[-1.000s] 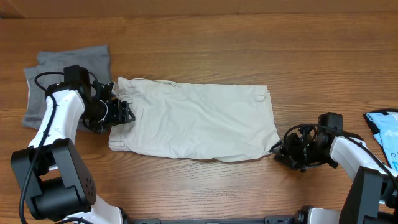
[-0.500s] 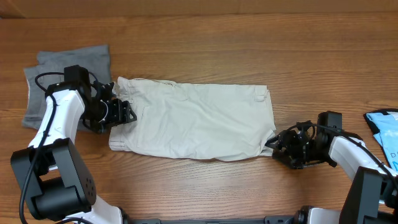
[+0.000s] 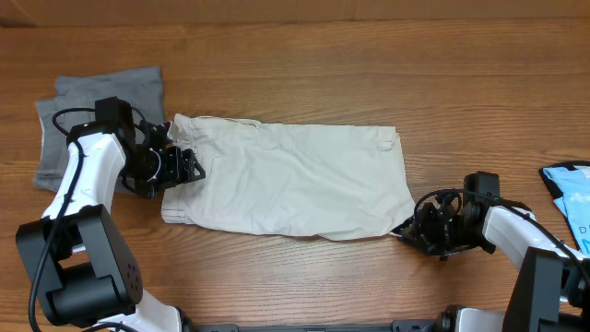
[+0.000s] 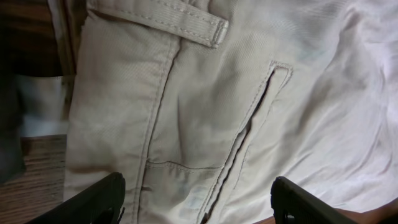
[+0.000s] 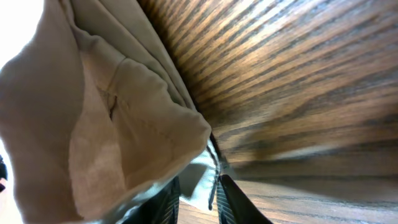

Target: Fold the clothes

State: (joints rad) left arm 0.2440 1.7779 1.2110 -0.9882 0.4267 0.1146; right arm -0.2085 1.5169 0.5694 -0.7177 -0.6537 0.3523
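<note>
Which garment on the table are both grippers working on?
The cream shorts in the middle: the left gripper is open over one end, the right gripper pinches the opposite corner. The grey garment lies ungripped.

the light-blue packet (image 3: 566,195) at the right edge of the overhead view carries dark print, cut off and too small to read. nothing readable shows on the beige shorts (image 3: 295,180).
</note>
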